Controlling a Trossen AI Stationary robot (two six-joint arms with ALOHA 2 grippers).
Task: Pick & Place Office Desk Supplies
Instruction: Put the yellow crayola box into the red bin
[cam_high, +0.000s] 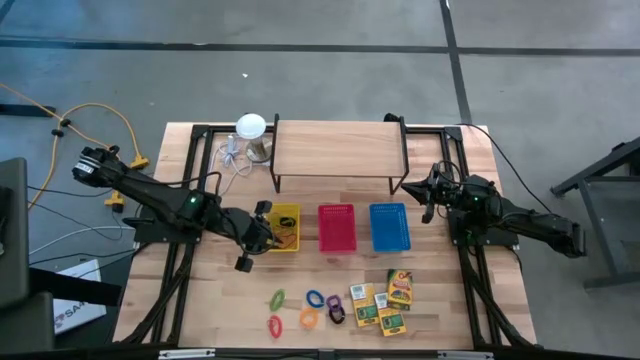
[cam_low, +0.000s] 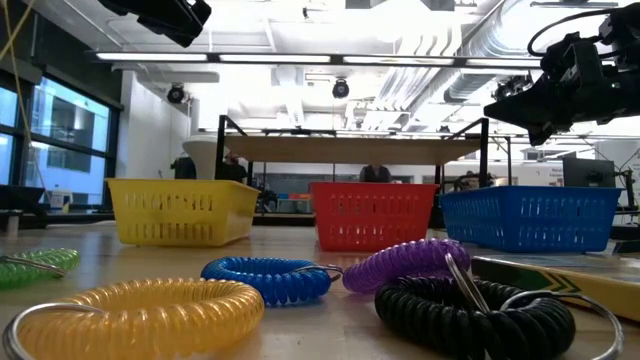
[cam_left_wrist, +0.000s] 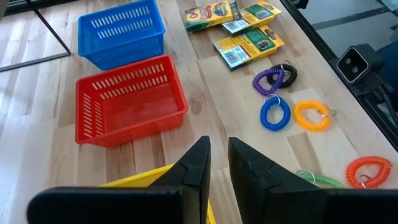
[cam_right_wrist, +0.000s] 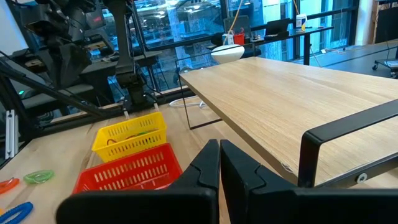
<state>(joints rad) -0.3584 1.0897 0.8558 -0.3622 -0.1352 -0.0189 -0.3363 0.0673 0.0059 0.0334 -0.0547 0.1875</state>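
Observation:
My left gripper (cam_high: 265, 232) (cam_left_wrist: 219, 155) hangs above the yellow basket (cam_high: 285, 228) (cam_left_wrist: 140, 178). Its fingers stand a narrow gap apart with nothing between them. An orange item lies inside that basket. Coiled rings lie on the near part of the table: purple (cam_left_wrist: 268, 79), blue (cam_left_wrist: 275, 113), yellow (cam_left_wrist: 311, 116), orange (cam_left_wrist: 368, 171) and green (cam_high: 277, 299). Yellow-and-green card boxes (cam_high: 385, 300) (cam_left_wrist: 249, 43) lie flat to their right. My right gripper (cam_high: 428, 195) (cam_right_wrist: 219, 152) waits shut at the table's right, beside the shelf's leg.
A red basket (cam_high: 337, 227) and a blue basket (cam_high: 389, 226) stand in a row right of the yellow one. A wooden shelf on black legs (cam_high: 338, 150) spans the far side. A white round-topped object with a cable (cam_high: 251, 127) stands at its left end.

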